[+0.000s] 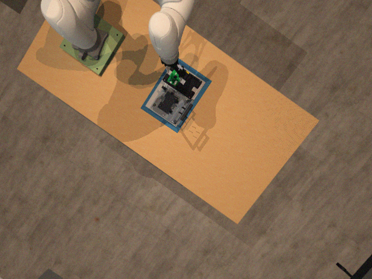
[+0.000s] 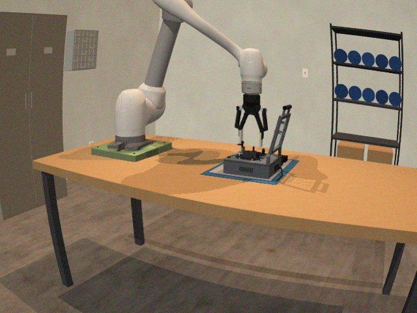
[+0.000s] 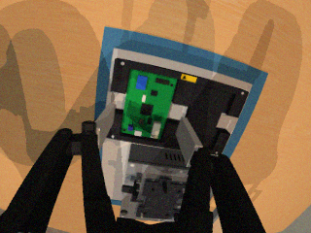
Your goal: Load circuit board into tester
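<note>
The green circuit board [image 1: 174,77] [image 3: 150,100] lies face up in one pocket of the black tray [image 1: 190,85] [image 3: 204,100]. The other pocket is empty. My gripper [image 1: 174,79] [image 2: 251,143] [image 3: 147,119] is open and empty. It hangs straight above the board, a little above the tray, with one finger over each long edge of the board. The grey tester [image 1: 168,103] [image 2: 251,165] [image 3: 155,193] stands next to the tray on the blue mat [image 1: 146,107] [image 2: 287,169] [image 3: 111,42]. Its lid [image 2: 279,132] stands open and almost upright, with the handle [image 2: 287,107] at the top. In the exterior view the tester hides the tray.
The arm's green base plate [image 1: 111,45] [image 2: 133,150] is bolted to the wooden table [image 1: 246,156] [image 2: 202,195] at one end. A dark shelf rack [image 2: 367,94] and a cabinet [image 2: 30,107] stand off the table by the walls.
</note>
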